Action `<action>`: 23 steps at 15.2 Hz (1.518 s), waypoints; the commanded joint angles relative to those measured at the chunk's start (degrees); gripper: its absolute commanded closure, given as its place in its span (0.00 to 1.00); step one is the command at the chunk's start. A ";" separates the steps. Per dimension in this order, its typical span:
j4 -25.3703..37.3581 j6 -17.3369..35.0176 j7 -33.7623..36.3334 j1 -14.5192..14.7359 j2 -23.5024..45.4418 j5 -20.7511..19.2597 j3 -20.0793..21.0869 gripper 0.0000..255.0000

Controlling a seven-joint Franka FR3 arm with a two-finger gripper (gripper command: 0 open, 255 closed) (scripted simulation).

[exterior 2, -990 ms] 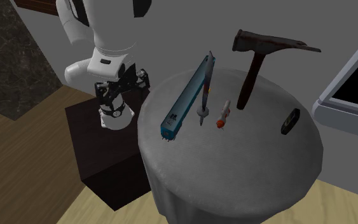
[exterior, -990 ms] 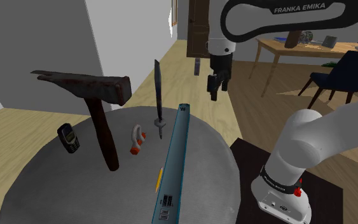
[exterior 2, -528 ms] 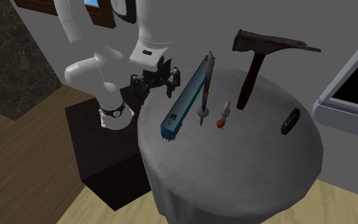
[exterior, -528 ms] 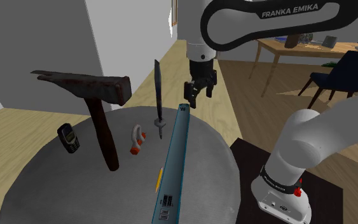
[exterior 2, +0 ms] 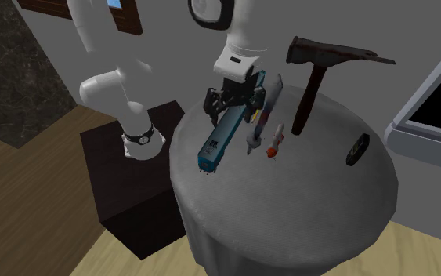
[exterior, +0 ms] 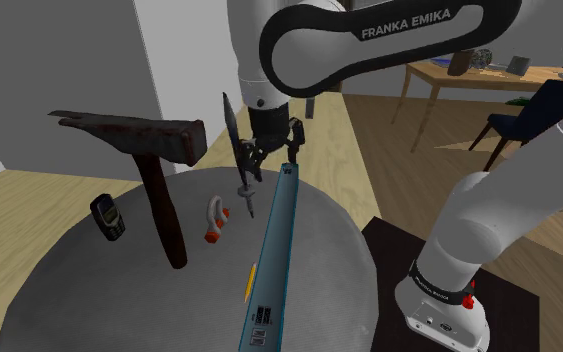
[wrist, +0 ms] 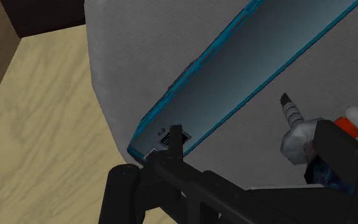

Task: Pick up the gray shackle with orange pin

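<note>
1. The claw [exterior: 269, 150] is open. Its two black fingers stand well apart and hold nothing, low over the far side of the table.
2. The round grey table [exterior: 89, 300] lies under the claw and carries everything else.
3. The long blue bar [exterior: 274, 250] runs directly beneath the claw, with one end between the spread fingers and the rest reaching away from it.
4. The hammer [exterior: 159, 170], with its dark rusty-looking head, stands well off to the claw's side, beyond the shackle.
5. The dark blade tool [exterior: 237, 150] leans just beside one finger. Whether it touches that finger I cannot tell.
6. The phone [exterior: 108, 216] lies farthest from the claw, past the hammer's handle.
7. The shackle [exterior: 215, 218] has a grey bow and an orange pin.
   - It lies flat on the table to the claw's side, past the blade tool and short of the hammer's handle. It is near the claw but not under the fingers.
   - I judge it stiff, compact and fairly light, with no give under pressure.
   - The rounded bow looks smooth and could slide out of a pinch.
   - The better hold is probably across the two straight legs next to the pin, or across the pin itself, with the fingers brought right down to the tabletop.
   - The leaning blade tool crowds that approach.
</note>
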 commanded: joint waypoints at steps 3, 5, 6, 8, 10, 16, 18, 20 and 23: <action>8.14 0.52 11.77 -1.74 9.25 -4.22 6.70 0.00; 12.68 0.17 17.86 -2.28 14.63 -7.65 9.75 0.00; 15.13 -0.24 21.01 -2.34 17.56 -9.70 11.16 0.00; 20.48 -1.62 27.39 -1.78 23.89 -14.40 13.54 0.00; 24.01 -2.84 31.15 -0.60 27.93 -17.49 14.28 0.00; 19.98 1.49 32.23 -0.46 28.51 -18.07 14.01 0.00; 19.00 2.60 32.56 -0.45 28.75 -18.30 13.98 0.00; 19.04 2.57 32.56 -0.44 28.77 -18.31 13.98 1.00; 19.04 2.56 32.57 -0.44 28.76 -18.30 13.99 1.00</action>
